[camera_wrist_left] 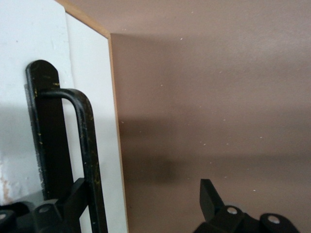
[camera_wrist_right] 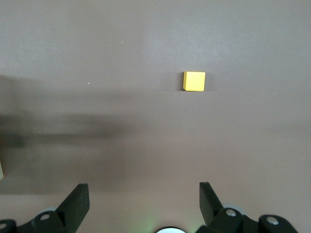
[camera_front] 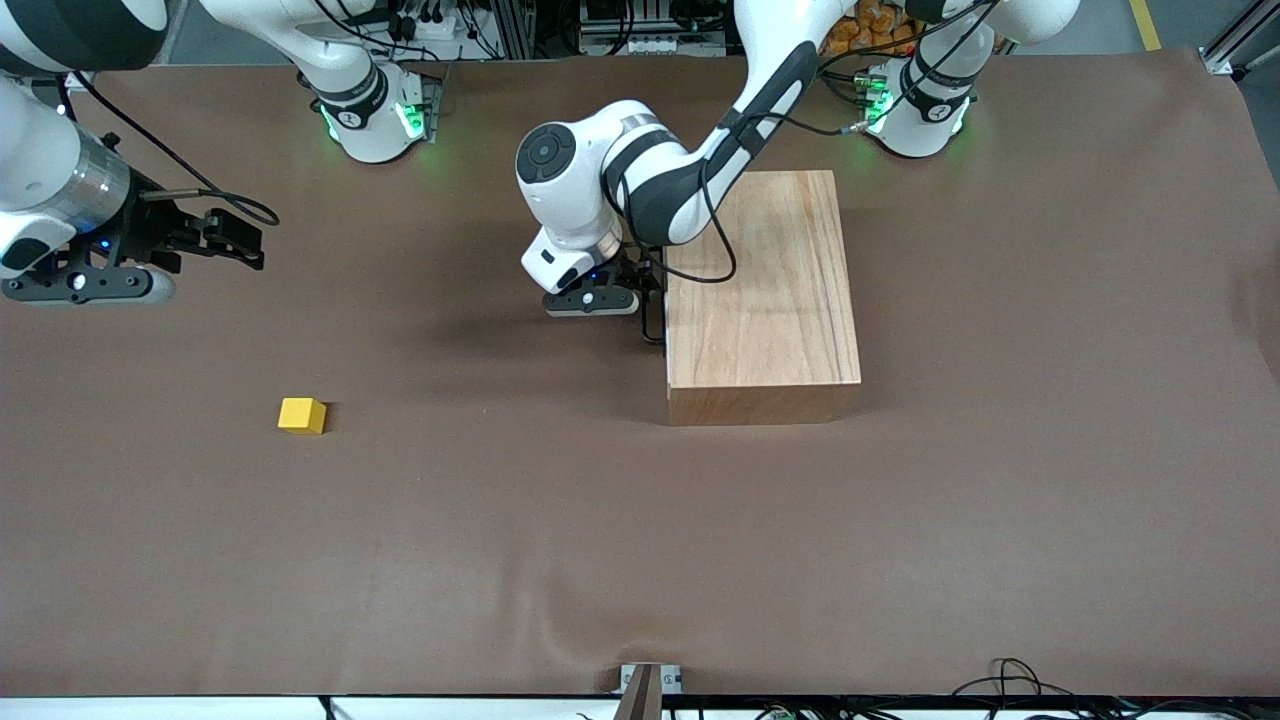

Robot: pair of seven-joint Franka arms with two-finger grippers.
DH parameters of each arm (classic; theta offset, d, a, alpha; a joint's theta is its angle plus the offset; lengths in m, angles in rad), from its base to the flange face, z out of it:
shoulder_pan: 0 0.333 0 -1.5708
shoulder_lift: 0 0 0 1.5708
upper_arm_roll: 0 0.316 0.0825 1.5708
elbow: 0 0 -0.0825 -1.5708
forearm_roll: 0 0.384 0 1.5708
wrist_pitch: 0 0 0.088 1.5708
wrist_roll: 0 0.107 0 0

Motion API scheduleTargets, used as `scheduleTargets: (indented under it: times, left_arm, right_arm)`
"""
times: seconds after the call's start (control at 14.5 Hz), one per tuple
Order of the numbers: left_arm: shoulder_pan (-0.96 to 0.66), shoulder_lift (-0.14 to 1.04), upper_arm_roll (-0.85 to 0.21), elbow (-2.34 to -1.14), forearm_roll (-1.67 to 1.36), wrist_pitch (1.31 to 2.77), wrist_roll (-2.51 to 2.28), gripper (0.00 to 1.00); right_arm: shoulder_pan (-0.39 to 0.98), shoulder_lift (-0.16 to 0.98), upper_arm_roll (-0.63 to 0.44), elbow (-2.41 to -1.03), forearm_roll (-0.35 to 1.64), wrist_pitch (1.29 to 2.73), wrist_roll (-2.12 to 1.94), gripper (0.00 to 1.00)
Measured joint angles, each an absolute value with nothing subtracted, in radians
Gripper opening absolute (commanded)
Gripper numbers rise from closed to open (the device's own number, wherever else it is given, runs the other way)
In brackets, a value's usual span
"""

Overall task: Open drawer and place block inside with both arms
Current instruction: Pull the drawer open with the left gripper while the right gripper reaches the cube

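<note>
The light-wood box (camera_front: 765, 290) stands near the middle of the table, its drawer pushed in. In the left wrist view I see the drawer's white front panel (camera_wrist_left: 92, 97) and black wire handle (camera_wrist_left: 85, 145). My left gripper (camera_front: 648, 292) (camera_wrist_left: 143, 187) is open at that front. The handle bar stands between its fingers, close against one finger (camera_wrist_left: 73, 201). The yellow block (camera_front: 301, 414) (camera_wrist_right: 194, 81) lies on the table toward the right arm's end, nearer the front camera than the box. My right gripper (camera_front: 245, 240) (camera_wrist_right: 144, 188) hangs open and empty over the bare mat, short of the block.
A brown mat (camera_front: 640, 540) covers the whole table. The two arm bases (camera_front: 375, 115) (camera_front: 920, 110) stand along the edge farthest from the front camera. A small bracket (camera_front: 648, 680) sits at the table edge nearest that camera.
</note>
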State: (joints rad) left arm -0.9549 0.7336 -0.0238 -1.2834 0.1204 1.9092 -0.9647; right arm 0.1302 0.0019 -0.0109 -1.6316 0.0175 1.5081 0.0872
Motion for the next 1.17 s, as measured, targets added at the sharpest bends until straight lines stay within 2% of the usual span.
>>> scheduleTargets:
  times: [0.83, 1.17]
  left_arm:
    - [-0.984, 0.745, -0.034, -1.284, 0.12, 2.038, -0.997, 1.0]
    - [-0.987, 0.749, -0.039, -1.284, 0.12, 2.071, -1.022, 1.0]
  right_arm:
    - [0.131, 0.004, -0.016, -1.671, 0.017, 1.532, 0.09, 1.0]
    - [0.13, 0.006, -0.018, -1.743, 0.017, 1.623, 0.09, 1.0]
